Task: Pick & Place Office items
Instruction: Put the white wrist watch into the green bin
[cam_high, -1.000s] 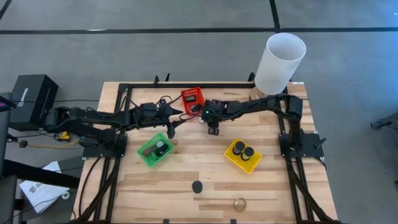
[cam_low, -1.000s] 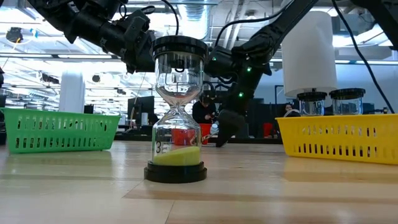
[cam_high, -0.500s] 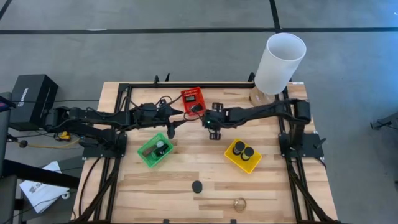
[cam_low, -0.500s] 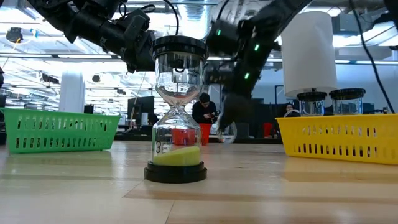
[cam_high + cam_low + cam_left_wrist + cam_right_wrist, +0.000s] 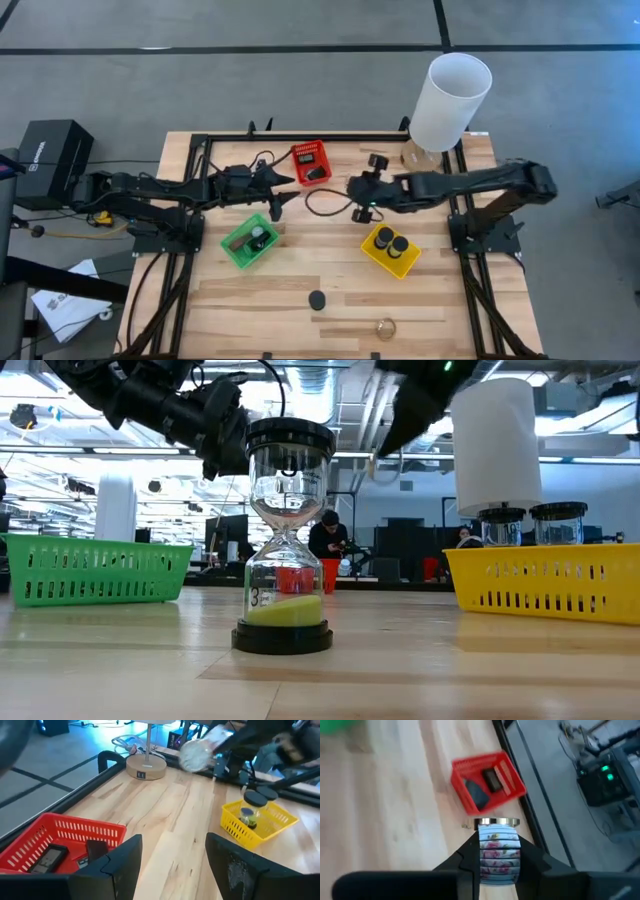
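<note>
I see my right gripper (image 5: 495, 857) clenched on a wristwatch with a flowered band and a silver case (image 5: 498, 851), held up off the wooden bench (image 5: 300, 300); in the overhead view that gripper (image 5: 362, 195) sits between the red plastic basket (image 5: 310, 161) and the yellow plastic basket (image 5: 390, 250), a little nearer the yellow one. I take the red basket as my landmark: it lies near the bench's far edge and holds a few dark flat items (image 5: 485, 785) that I cannot make out. My left gripper (image 5: 276, 193) hangs just beside the red basket on its left-arm side, jaws parted and nothing between them, with the green plastic basket (image 5: 247, 243) just beyond it toward the near edge; that basket holds a brown block (image 5: 241, 241) and a dark round piece (image 5: 258, 233). The yellow basket, farther from the red one on the right-arm side, carries two black-lidded jars (image 5: 391, 241). Well away from the red basket, toward the near edge, a small sand timer with black caps (image 5: 287, 535) stands upright on the bench, and a gold round piece (image 5: 385, 327) lies beyond it. A tall white cylinder lamp (image 5: 449, 101) stands at the far corner on the right-arm side of the red basket.
</note>
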